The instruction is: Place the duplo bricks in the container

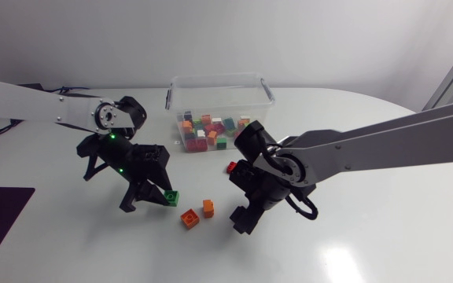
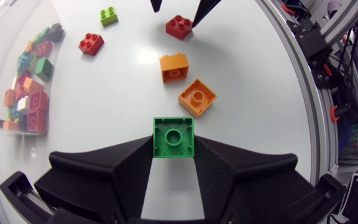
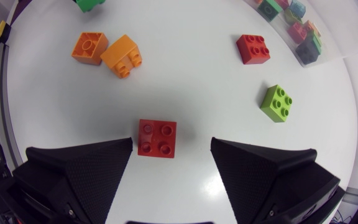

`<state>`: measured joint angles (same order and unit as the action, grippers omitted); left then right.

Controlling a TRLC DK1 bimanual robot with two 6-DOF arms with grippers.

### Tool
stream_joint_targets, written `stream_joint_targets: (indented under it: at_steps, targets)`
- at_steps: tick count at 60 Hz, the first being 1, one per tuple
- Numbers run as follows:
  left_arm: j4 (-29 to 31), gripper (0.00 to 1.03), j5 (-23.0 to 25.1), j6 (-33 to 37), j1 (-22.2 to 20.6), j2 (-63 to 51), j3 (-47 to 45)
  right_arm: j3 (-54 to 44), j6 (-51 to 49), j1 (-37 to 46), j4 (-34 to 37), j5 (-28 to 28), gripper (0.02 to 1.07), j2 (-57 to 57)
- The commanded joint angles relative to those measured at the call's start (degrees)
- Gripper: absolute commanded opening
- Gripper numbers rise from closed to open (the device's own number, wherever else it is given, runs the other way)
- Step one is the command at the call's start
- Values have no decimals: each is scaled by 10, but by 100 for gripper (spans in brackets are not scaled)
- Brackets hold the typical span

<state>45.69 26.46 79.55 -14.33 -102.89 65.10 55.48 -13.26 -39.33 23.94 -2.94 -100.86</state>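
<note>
Our left claw point(image 2: 173, 148) is clenched on a green brick point(image 2: 173, 137), one wedge finger pressing each side, left of the table's point(image 1: 384, 236) middle and toward the near edge; we cannot tell whether the brick touches the surface. Just right of it lie an orange brick point(image 1: 189, 218) and a second orange brick point(image 1: 208, 207), close together and between our two claws. Our right claw point(image 3: 171, 144) is released, fingers spread wide and pointing down at the table right of the orange pair. A red brick point(image 3: 156, 138) sits studs up between those fingers, just beside the left one and well apart from the right one. Farther off, toward the container point(image 1: 220, 93), lie a second red brick point(image 3: 253, 48) and a lime brick point(image 3: 276, 103), apart from each other and both outside it. The clear container stands at the far middle of the table, and a heap of mixed bricks point(image 1: 207, 132) in red, orange, green and dark colours covers its floor. Our left arm comes in from the left edge, our right arm from the right edge.
</note>
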Motion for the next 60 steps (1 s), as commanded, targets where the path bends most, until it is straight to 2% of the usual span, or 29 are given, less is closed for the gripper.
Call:
stream_joint_targets:
  at_steps: [1,4,9,17,26,37,44,52,60]
  targets:
    - [14,38,10,9,10,38,21,13,13,-5,-2,5,91,-23]
    - [18,38,18,2,17,53,28,17,14,-5,-2,6,87,-32]
    - [20,38,29,-7,25,77,38,22,14,-5,-4,9,87,-45]
    - [20,38,49,-33,33,105,59,25,14,-8,-12,10,71,-54]
    - [19,38,71,-67,34,114,92,23,11,-11,-20,10,46,-55]
    - [-32,38,88,-136,33,105,120,14,8,-11,-21,6,38,-37]
    - [-73,38,88,-186,27,91,140,16,2,0,-2,4,37,-3]
    - [-148,38,88,-266,25,66,168,31,1,14,22,3,37,31]
    - [-175,39,87,-327,25,21,218,50,1,23,41,2,37,57]
